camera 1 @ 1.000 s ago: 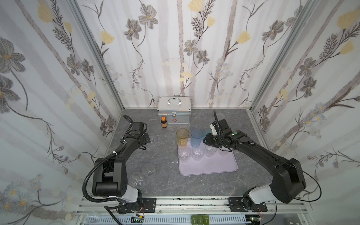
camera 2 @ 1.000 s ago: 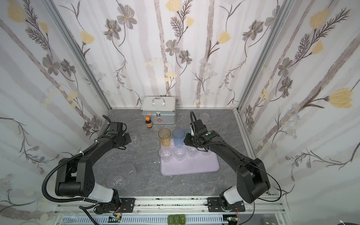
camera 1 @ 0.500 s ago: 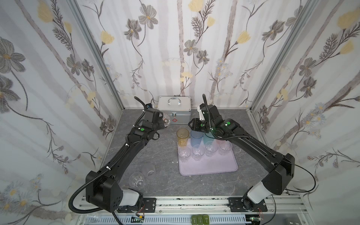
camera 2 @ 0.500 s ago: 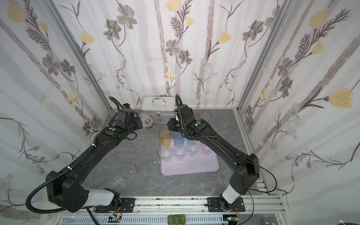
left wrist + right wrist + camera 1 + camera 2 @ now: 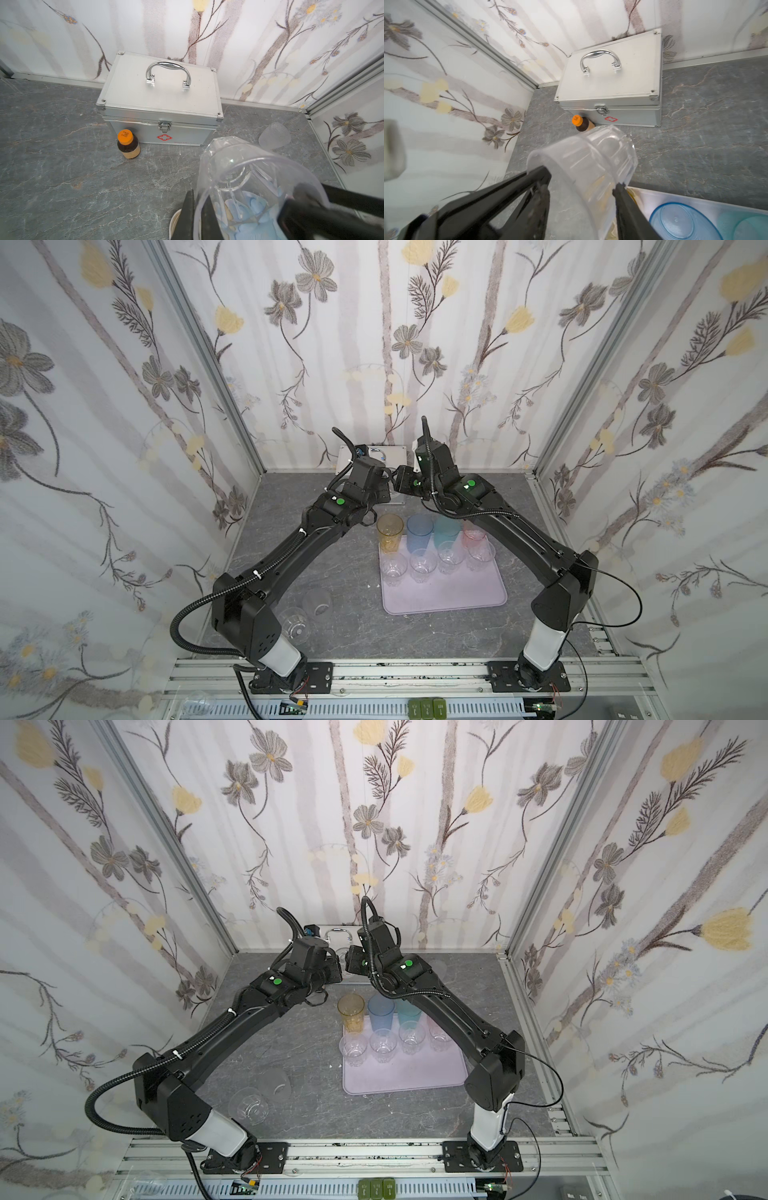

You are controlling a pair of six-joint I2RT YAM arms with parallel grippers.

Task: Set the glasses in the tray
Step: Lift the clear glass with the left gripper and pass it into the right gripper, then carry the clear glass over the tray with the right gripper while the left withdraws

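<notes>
High over the back middle of the table, my left gripper (image 5: pixel 388 486) (image 5: pixel 198 212) is shut on the wall of a short clear faceted glass (image 5: pixel 239 166) (image 5: pixel 587 162), one finger inside the rim and one outside. My right gripper (image 5: pixel 401 485) (image 5: pixel 580 182) meets it there, open, with a finger on each side of that same glass. The lilac tray (image 5: pixel 457 597) (image 5: pixel 415 1073) holds a back row of amber (image 5: pixel 390 531), blue (image 5: pixel 419 531), teal (image 5: pixel 446 526) and pink (image 5: pixel 473 533) glasses and a row of short clear ones (image 5: pixel 422 568).
A frosted glass (image 5: pixel 318 601) and a clear glass (image 5: pixel 293 622) stand on the table at the front left, by my left arm's base. Another frosted glass (image 5: pixel 274 135) sits at the back right. The silver case (image 5: pixel 162 97) and brown bottle (image 5: pixel 127 145) stand against the back wall.
Both arms rose and swung to the back middle. The left one carried the clear glass up from the left side. The right one left the tray and its jaws spread wider round that glass.
</notes>
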